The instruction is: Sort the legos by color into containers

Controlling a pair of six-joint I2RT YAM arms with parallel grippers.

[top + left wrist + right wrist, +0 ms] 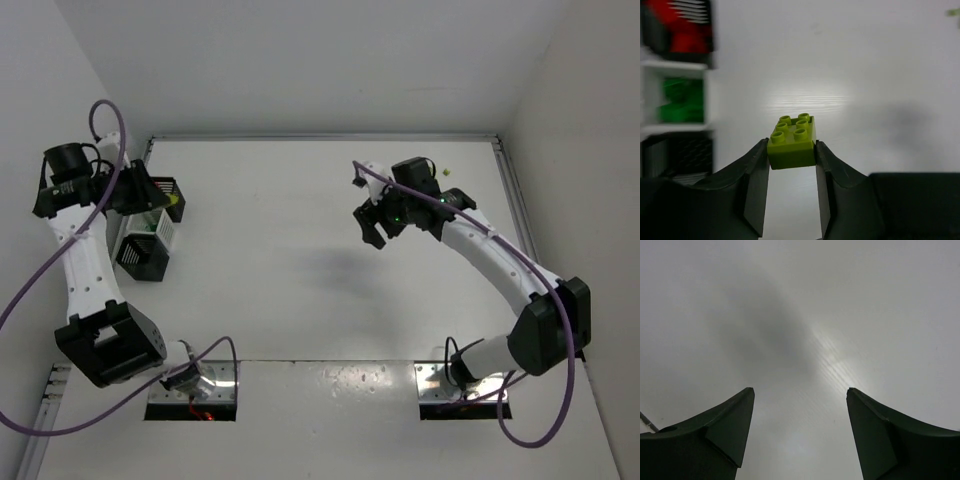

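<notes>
1. Pinched between the fingers of the left end effector (791, 148) is a yellow-green lego (792, 134), studs up, held above the bare tabletop (865, 75).
2. Three containers stand in a row along the tabletop's left edge. A black bin (651, 32) holding red is farthest, a white bin (675, 65) holding green is in the middle, and a second black bin (687, 152) is nearest, with no red or green showing.
3. The held lego hangs just right of that row, roughly level with the white bin's near wall. I judge the nearest bin its home, so the move is a short shift toward the left edge and near side.
4. Bins sit close together, so the release must clear the white wall.
5. The right end effector (385, 225) is spread and empty over open tabletop. A stray yellow-green lego (447, 172) lies beyond it near the far right corner, closer to the right arm than the left.
</notes>
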